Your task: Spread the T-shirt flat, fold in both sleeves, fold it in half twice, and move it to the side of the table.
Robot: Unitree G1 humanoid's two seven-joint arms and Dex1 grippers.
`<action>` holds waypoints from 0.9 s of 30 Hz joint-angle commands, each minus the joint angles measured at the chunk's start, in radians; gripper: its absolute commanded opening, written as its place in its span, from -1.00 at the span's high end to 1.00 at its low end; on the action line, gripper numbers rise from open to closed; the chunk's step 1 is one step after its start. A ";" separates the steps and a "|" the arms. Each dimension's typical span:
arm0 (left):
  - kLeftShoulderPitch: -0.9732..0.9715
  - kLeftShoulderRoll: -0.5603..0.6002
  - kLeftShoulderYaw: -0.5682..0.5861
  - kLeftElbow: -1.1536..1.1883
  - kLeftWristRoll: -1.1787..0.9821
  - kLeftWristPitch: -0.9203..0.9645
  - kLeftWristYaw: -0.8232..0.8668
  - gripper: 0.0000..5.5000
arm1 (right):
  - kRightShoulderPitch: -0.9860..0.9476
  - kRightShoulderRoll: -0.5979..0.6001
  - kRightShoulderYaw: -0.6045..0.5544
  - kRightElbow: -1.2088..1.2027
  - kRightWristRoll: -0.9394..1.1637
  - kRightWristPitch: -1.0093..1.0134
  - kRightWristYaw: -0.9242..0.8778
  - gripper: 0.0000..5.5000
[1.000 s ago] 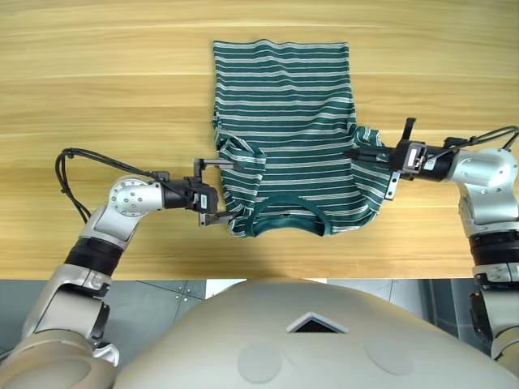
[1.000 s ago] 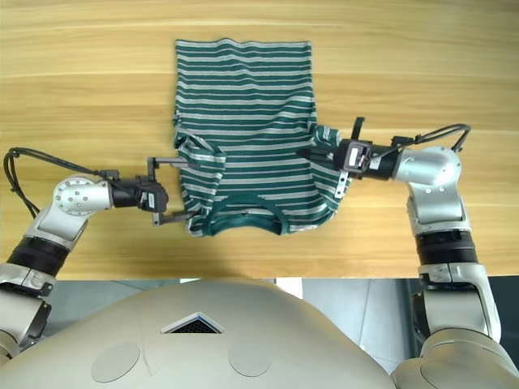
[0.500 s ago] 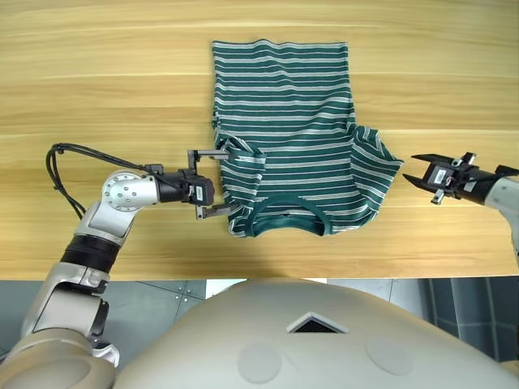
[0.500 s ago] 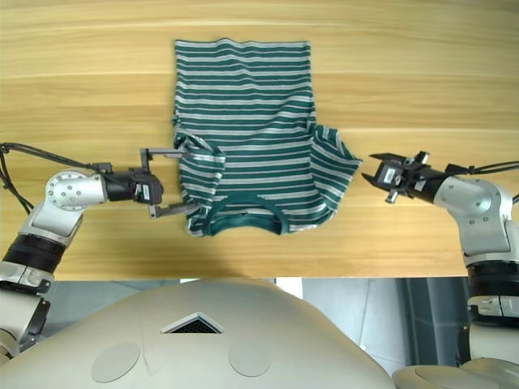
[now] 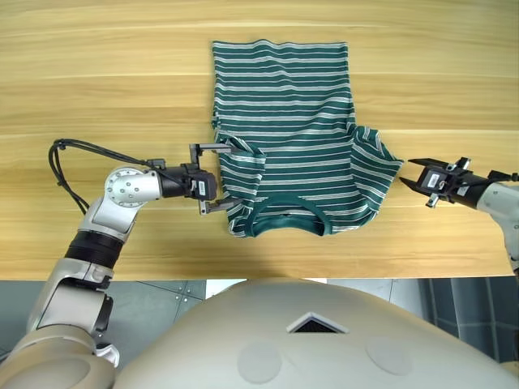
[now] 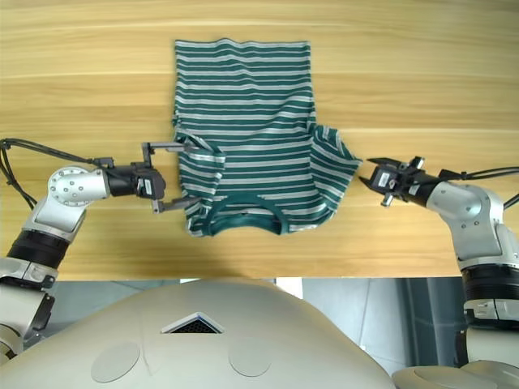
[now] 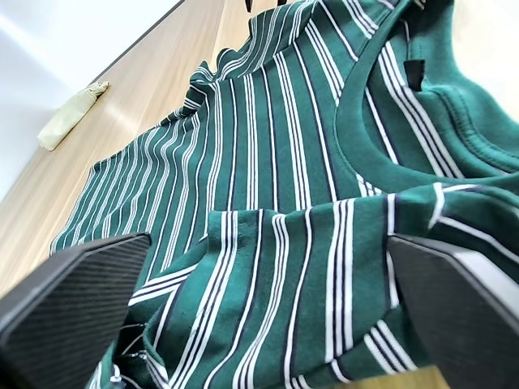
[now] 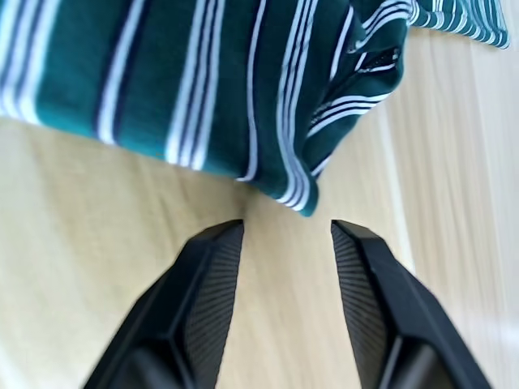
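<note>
Left fingers (image 7: 65, 308) spread wide, nothing clamped, and striped cloth lies right across the gap between them. From overhead, one finger touches the folded edge of the left-side sleeve (image 5: 243, 158) and the other sits against the shoulder edge nearer the robot. Over to the right fingers (image 8: 203, 300): also apart, low over bare wood, with the pointed corner of the right-side sleeve (image 5: 377, 158) just beyond their tips and aimed at the gap, not touching.

The T-shirt (image 5: 284, 105) lies in the middle of the desk (image 5: 97, 65), dark green with thin white and navy stripes running across it. Its plain green collar (image 5: 292, 207) is nearest the robot and its straight hem is at the far side. The body is smooth and flat. The left-side sleeve is turned in over the chest, while the right-side one is rumpled and juts out past the side seam.

A small dark tag (image 7: 415, 71) sits inside the collar, any print on it too small to read. Far off on the desk lies a pale bundle (image 7: 73, 115).
</note>
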 commanded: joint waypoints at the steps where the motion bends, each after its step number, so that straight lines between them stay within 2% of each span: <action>1: -0.019 -0.004 -0.001 0.012 0.002 -0.002 -0.004 -0.96 | -0.040 0.030 0.055 0.063 -0.047 0.000 -0.016 0.27; 7: -0.021 -0.011 -0.003 0.019 0.003 -0.005 -0.004 -0.96 | -0.062 0.038 0.089 0.126 -0.050 -0.029 -0.027 0.27; 9: -0.023 -0.013 -0.003 0.017 0.002 -0.005 -0.005 -0.96 | -0.068 0.040 0.097 0.141 -0.045 -0.041 -0.026 0.37; 12: -0.022 -0.011 -0.002 0.015 0.001 -0.004 -0.004 -0.96 | -0.072 0.039 0.103 0.155 -0.038 -0.056 -0.027 0.63; 18: -0.020 -0.013 0.000 0.017 0.002 -0.005 -0.002 -0.96 | -0.082 0.041 0.111 0.186 -0.034 -0.080 -0.031 0.97; 27: -0.017 -0.017 0.002 0.019 0.006 -0.005 0.006 -0.96 | -0.111 0.043 0.103 0.193 -0.004 -0.135 -0.050 0.99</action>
